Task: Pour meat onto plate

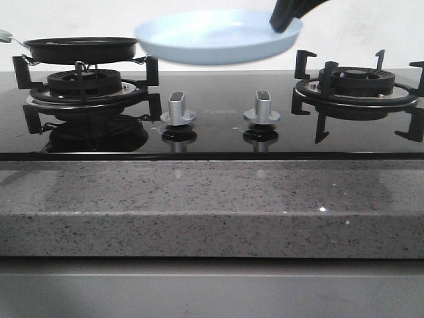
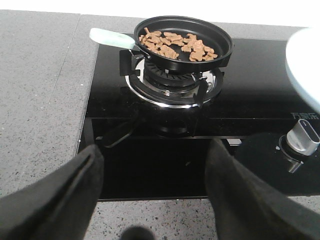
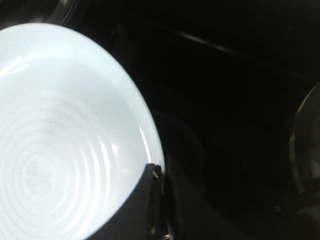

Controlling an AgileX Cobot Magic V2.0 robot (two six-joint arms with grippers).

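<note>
The pale blue-white plate (image 1: 215,36) hangs in the air above the middle of the hob, held by its rim in my right gripper (image 1: 283,20), which is shut on it. In the right wrist view the plate (image 3: 55,135) is empty, with my gripper (image 3: 157,175) pinching its rim. The meat (image 2: 177,45) lies in the black frying pan (image 2: 220,42) with a pale green handle (image 2: 110,37), on the left burner (image 1: 83,83). My left gripper (image 2: 152,170) is open and empty, above the hob's front edge, short of the pan.
The black glass hob (image 1: 212,132) has two silver knobs (image 1: 177,109) (image 1: 262,107) and an empty right burner (image 1: 358,86). A speckled grey stone counter (image 1: 212,205) runs along the front and to the left of the hob (image 2: 40,100).
</note>
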